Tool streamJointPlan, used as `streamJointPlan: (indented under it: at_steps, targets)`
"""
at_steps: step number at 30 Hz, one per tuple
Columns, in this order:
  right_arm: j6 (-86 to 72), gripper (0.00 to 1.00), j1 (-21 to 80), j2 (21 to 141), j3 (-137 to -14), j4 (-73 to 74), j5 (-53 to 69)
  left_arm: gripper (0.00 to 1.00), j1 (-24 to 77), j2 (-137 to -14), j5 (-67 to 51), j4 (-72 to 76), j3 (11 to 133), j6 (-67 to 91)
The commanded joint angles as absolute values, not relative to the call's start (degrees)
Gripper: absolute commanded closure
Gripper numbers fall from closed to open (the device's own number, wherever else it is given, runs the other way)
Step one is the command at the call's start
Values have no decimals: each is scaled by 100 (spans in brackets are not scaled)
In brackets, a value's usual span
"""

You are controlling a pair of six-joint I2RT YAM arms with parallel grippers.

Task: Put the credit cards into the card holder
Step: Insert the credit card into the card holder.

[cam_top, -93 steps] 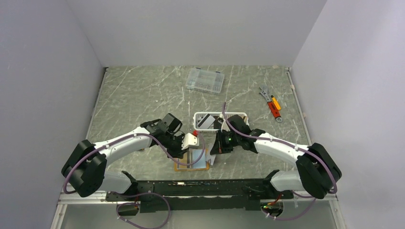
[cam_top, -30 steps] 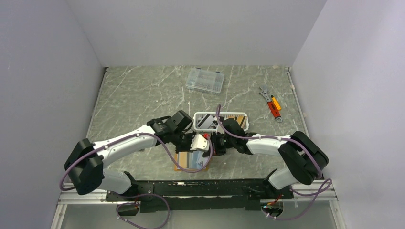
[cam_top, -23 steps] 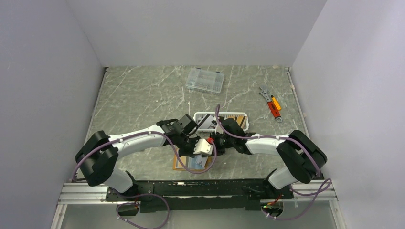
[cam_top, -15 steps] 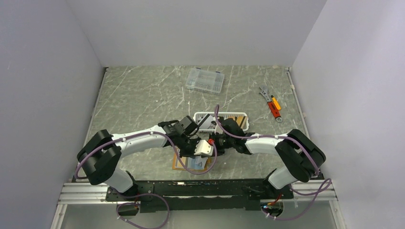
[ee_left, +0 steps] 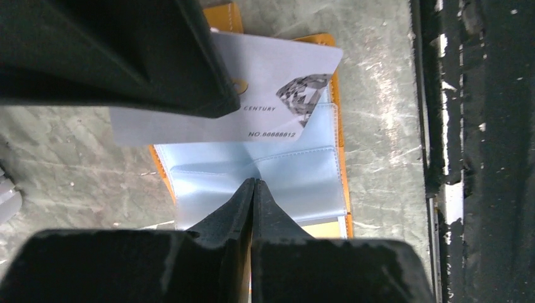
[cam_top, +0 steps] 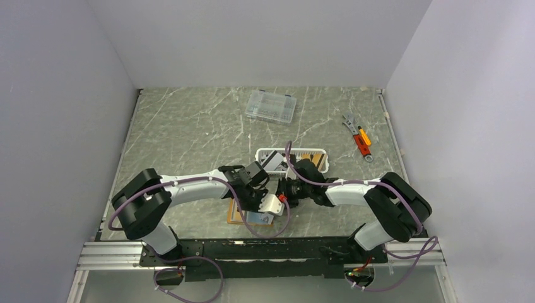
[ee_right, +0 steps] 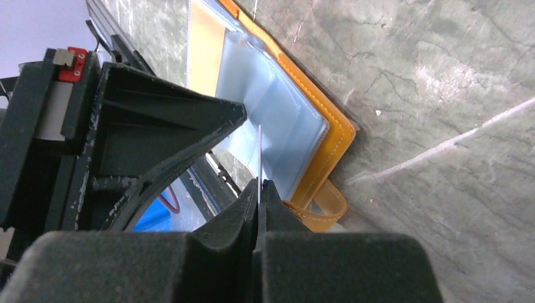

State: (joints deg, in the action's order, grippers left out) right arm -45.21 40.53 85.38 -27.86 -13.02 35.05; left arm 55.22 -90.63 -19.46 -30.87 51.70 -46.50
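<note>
Card holder [ee_left: 341, 158] lies open on the table near the arm bases, clear pale-blue sleeves facing up. Right gripper [ee_right: 259, 184] is clamped on a grey-white card [ee_left: 277, 107], with its edge over the sleeves. Left gripper [ee_left: 253, 184] has its fingertips pressed together at the sleeve fold — a pinch on it, cannot tell. White basket [cam_top: 323, 153] behind holds a black card [cam_top: 271, 160] and a gold-brown card [cam_top: 312, 158].

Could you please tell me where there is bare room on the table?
Bare table lies left of the clear box, toward the left wall, and between that box and the tools. The near middle is crowded: left pincer and right pincer meet over the card holder beside the white basket.
</note>
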Motion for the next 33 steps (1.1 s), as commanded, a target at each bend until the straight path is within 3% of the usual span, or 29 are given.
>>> streamJointPlan:
  at_steps: [1, 24, 33]
  targets:
    - [-4513, 100, 4004, 8309, -2683, -1472, 3519, 94, 5531, -8851, -1421, -3249, 5099, -4780]
    - [-4530, 100, 4189, 8948, -3754, -1602, 3795, 97, 5493, -7712, -1276, -3580, 4875, -4654]
    - [-4569, 100, 4339, 9646, -4150, -1812, 4158, 97, 4848, -7081, -1605, -4066, 4800, -5085]
